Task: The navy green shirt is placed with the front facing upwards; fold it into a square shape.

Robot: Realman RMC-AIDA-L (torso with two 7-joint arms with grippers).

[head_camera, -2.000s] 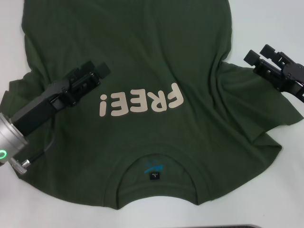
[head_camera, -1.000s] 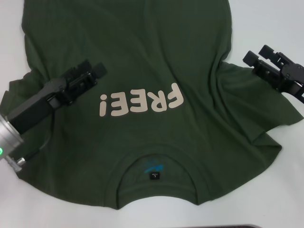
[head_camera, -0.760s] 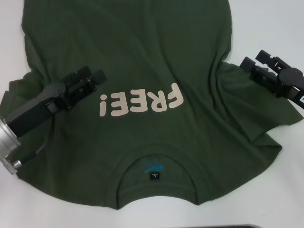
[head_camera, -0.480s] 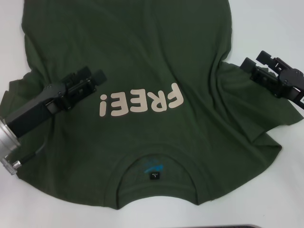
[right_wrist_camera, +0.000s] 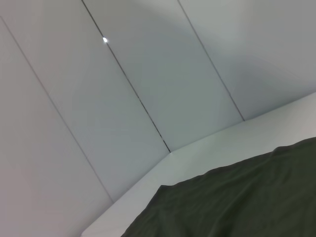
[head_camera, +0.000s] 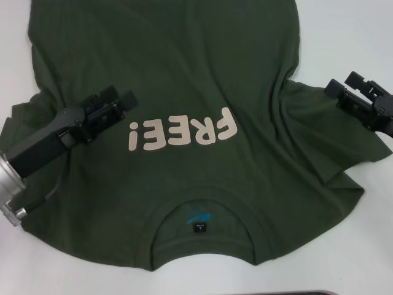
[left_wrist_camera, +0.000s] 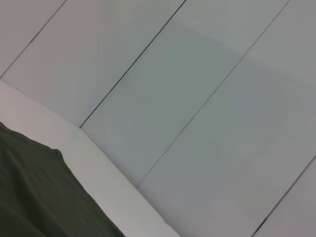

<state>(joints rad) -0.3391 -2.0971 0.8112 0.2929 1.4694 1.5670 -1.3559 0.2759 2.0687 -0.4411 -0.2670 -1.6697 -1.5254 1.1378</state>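
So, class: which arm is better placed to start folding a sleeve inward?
Probably the right: the right gripper hovers at the dark olive-green cotton shirt's rumpled sleeve edge, while the left gripper sits over the chest.

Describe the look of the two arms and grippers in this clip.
The left gripper is black, blocky and ridged, on a black boxy wrist that joins a silver cylindrical arm link, with a thin black cable looping beside it. The right gripper is matching black angular hardware with notched fingertips.

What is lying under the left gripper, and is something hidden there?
Under the left gripper lies the navy green shirt, spread front up on the white table. The arm covers part of the fabric near the sleeve, so that patch cannot be seen.
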